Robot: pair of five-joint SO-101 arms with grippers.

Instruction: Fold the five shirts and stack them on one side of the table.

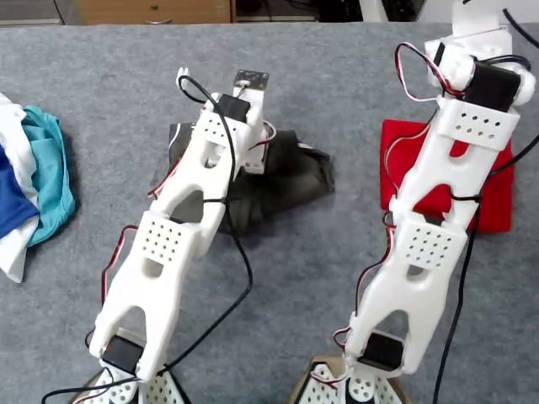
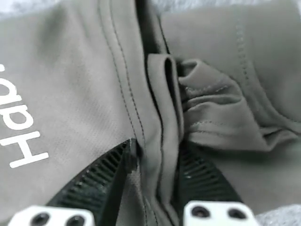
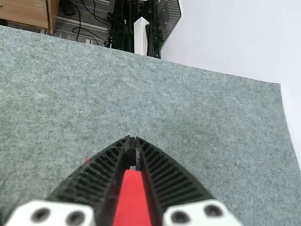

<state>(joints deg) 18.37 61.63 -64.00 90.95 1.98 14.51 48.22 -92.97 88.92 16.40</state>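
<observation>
A dark olive shirt (image 1: 295, 181) lies crumpled on the grey table mid-way across, under my left arm (image 1: 168, 244). In the left wrist view my left gripper (image 2: 157, 150) is closing on a raised fold of this dark shirt (image 2: 211, 108), with cloth filling the gap between its black fingers (image 2: 110, 174). A folded red shirt (image 1: 497, 198) lies at the right side beneath my right arm (image 1: 429, 236). My right gripper (image 3: 132, 140) is shut, tips touching, held above the table with the red shirt (image 3: 129, 197) showing under it.
A heap of white, teal and blue shirts (image 1: 29, 185) lies at the table's left edge. Bare grey felt (image 1: 337, 76) spreads across the back of the table. Cables hang along both arms. Furniture and a stand are beyond the far edge.
</observation>
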